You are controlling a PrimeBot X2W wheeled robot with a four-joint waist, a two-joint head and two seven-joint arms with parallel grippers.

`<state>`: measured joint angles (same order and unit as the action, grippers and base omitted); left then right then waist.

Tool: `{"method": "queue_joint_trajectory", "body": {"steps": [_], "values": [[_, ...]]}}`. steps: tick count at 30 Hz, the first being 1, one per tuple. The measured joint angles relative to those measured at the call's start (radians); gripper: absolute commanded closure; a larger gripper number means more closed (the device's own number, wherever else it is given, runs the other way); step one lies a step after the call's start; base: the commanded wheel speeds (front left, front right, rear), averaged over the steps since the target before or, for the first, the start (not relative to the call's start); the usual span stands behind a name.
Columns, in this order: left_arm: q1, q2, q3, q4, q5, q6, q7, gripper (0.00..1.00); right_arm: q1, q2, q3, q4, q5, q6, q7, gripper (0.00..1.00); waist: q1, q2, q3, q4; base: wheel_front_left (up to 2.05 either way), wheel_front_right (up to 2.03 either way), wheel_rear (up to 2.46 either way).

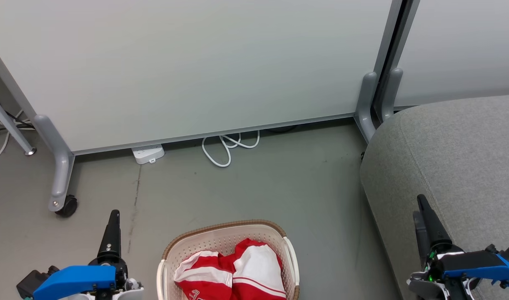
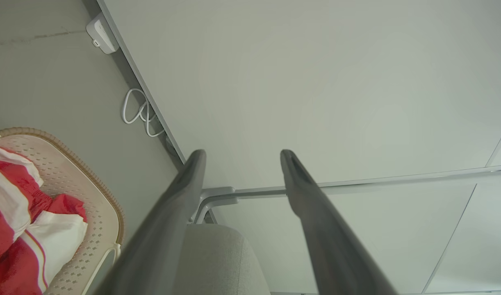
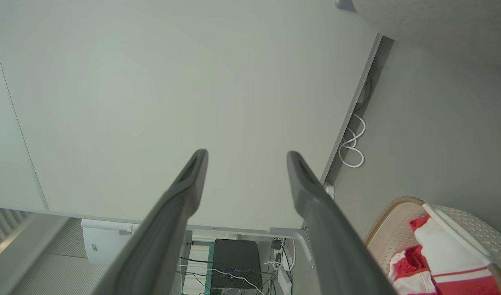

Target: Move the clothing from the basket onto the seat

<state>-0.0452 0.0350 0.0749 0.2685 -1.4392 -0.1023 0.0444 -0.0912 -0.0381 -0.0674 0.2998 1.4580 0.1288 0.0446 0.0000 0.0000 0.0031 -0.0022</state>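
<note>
Plainly nothing has been lifted yet. The tall pale-grey partition panel on castored metal legs [image 1: 196, 62] closes off the back. The large grey fabric-upholstered seat with rounded edges [image 1: 454, 158] stands at the robot's right with no clothing on the part in view. On the smooth grey floor [image 1: 279, 183], between the arms and apart from the seat, sits the cream-white perforated plastic basket with a brown woven-look rim [image 1: 221, 227]. Inside it lies the crumpled red clothing with white stripes and panels [image 1: 238, 271].

The left gripper [image 2: 241, 155] and the right gripper [image 3: 246, 155] both have their long dark fingers spread apart with nothing between them, pointing at the partition rather than at the basket. A looped white cable [image 1: 229, 148] lies by the panel's foot.

I judge the first pick has not begun. Next, one gripper should tilt down into the basket and pinch a raised fold of cloth.
</note>
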Motion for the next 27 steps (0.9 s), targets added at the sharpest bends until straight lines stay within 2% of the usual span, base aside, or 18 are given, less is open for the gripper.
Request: {"method": "queue_joint_trajectory", "body": {"steps": [15,27], "values": [[0.0,0.002,-0.041,-0.032,0.308,0.022,-0.065,0.0,-0.01,-0.001,0.034,0.001,-0.36,0.0,-0.065,0.0,0.0,0.0,0.004,0.0,0.0,0.0,0.0],[0.0,0.004,-0.06,-0.04,0.509,0.031,-0.109,0.0,-0.025,-0.002,0.058,0.003,-0.562,0.0,-0.1,0.0,0.0,0.0,0.006,0.0,0.0,0.0,0.0]]}}
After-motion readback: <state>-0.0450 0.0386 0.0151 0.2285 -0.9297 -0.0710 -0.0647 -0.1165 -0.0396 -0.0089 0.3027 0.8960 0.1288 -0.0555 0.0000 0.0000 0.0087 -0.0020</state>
